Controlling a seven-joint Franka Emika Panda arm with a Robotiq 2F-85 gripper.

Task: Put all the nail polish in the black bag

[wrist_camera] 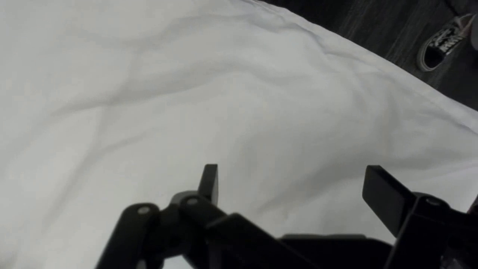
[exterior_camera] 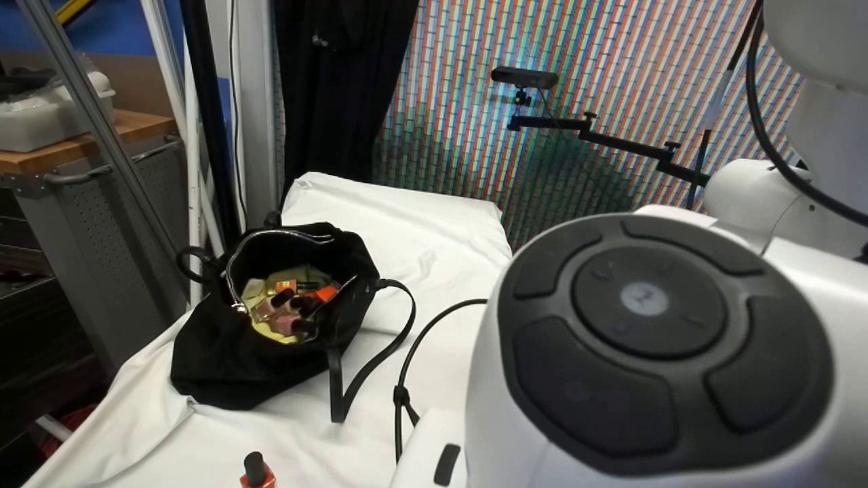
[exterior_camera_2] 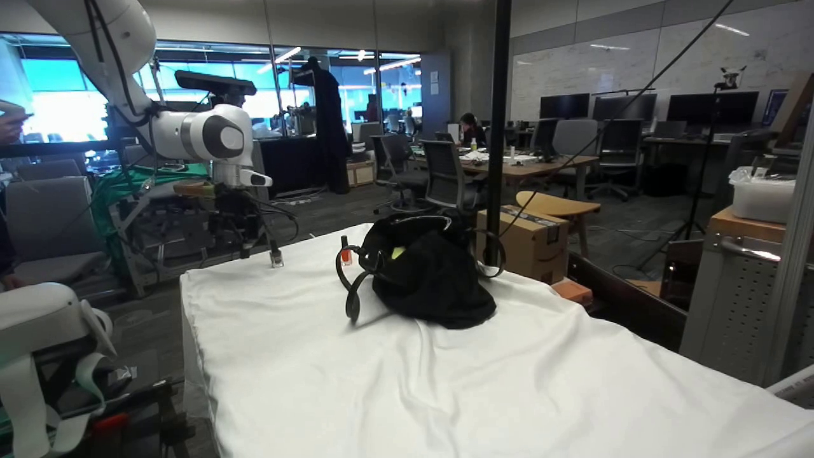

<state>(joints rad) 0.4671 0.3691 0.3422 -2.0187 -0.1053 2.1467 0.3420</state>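
We're likely starting a pick: jaws wide (empty), next needing alignment over a red-orange, black-capped glass bottle (exterior_camera: 257,472).

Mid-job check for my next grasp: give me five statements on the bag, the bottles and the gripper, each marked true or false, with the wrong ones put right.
1. Nail polish bottles are inside the black bag. True.
2. The bag holds every bottle. False: a red bottle stands outside it on the white cloth.
3. The gripper is shut. False: it is open.
4. The red bottle has a dark cap. True.
5. The wrist view shows the bag. False: it shows in both exterior views, not there.
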